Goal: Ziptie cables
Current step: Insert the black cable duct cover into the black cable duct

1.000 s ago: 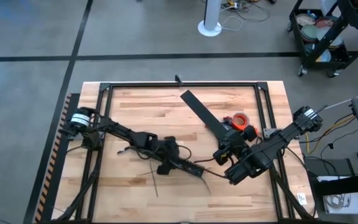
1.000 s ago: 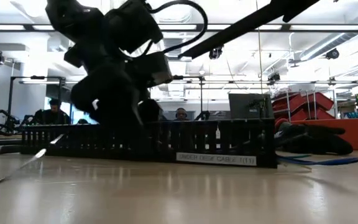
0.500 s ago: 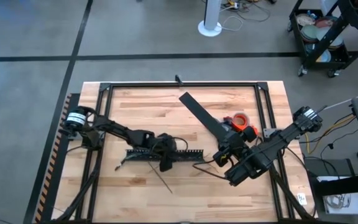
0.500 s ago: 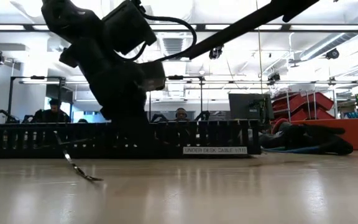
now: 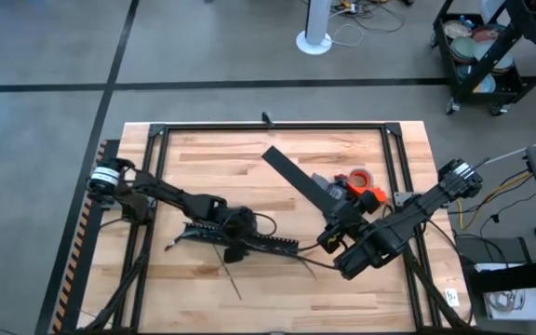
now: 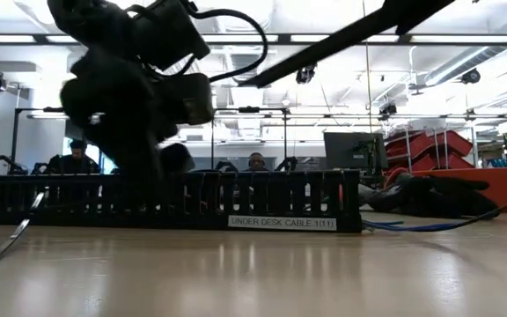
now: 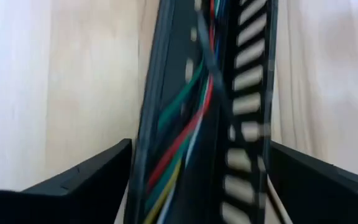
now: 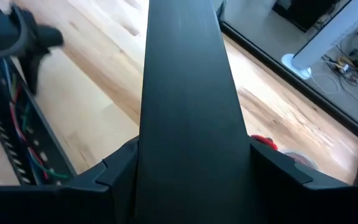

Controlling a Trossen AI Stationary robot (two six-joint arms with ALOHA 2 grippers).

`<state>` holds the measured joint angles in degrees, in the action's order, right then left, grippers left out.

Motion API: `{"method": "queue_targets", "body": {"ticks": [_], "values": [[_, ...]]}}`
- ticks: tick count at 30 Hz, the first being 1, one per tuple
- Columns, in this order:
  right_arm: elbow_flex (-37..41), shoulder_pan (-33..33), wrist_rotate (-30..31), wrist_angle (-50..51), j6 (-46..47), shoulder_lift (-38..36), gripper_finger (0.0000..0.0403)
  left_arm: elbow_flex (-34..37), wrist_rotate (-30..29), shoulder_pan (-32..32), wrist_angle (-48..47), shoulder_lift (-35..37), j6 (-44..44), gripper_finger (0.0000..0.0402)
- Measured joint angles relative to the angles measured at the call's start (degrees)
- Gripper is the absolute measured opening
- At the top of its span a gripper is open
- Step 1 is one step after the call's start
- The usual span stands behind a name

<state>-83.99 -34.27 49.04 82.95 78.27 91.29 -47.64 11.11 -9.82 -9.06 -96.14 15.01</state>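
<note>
Duct (image 6: 192, 198) label (image 6: 282, 223) reads "UNDER DESK CABLE 1(11)".

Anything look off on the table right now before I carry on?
Yes. The slotted black duct lies askew across the boards under the left claw, with coloured wires running inside it. The right claw holds a long flat black lid raised at an angle. A ziptie is threaded through the duct.

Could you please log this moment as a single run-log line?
left gripper: straddling duct holding coloured wires | right gripper: shut on flat black cover | zipties: one threaded through duct
</note>
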Motion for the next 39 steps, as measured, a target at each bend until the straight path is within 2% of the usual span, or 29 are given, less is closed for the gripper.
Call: {"method": "queue_targets", "body": {"ticks": [8, 14, 16, 20, 23, 28, 31, 35, 39], "values": [[1.7, -1.7, -2.6, -3.4, -4.8, 0.0, 0.0215, 0.1, 2.6, 0.0, -9.6, 8.9, -1.7, 0.0357], [4.2, -3.4, -2.8, -12.5, -13.3, 0.0, 0.0214, 0.0, 2.4, 0.0, -6.9, 14.4, -4.2, 0.0357], [5.3, -3.9, -4.0, -13.5, -14.1, 0.0, 0.0214, 0.0, 2.3, 0.0, -4.0, 14.5, -4.8, 0.0357], [7.9, -5.2, -5.2, -13.2, -9.9, 0.0, 0.0214, -0.5, 2.1, 0.0, 6.0, 13.1, -7.7, 0.0355], [9.6, -6.8, -6.0, -13.4, -6.6, -0.2, 0.0214, -2.2, 1.3, -0.9, 8.4, 12.6, -12.1, 0.0344], [10.3, -9.4, -6.1, -16.4, -5.6, -0.2, 0.0214, -6.9, -7.8, -2.3, 9.6, 12.9, -23.5, 0.0316], [10.3, -10.1, -5.8, -20.6, -7.8, -0.2, 0.0214, -9.1, -10.4, -2.5, 12.5, 12.4, -29.0, 0.0311], [10.3, -10.3, -5.8, -24.6, -11.1, -0.3, 0.0214, -12.2, -10.4, -2.2, 13.6, 10.9, -29.5, 0.0326], [10.3, -10.2, -6.0, -26.0, -13.3, -0.3, 0.0214, -14.0, -10.2, -2.0, 13.1, 7.3, -29.2, 0.0364]]}}
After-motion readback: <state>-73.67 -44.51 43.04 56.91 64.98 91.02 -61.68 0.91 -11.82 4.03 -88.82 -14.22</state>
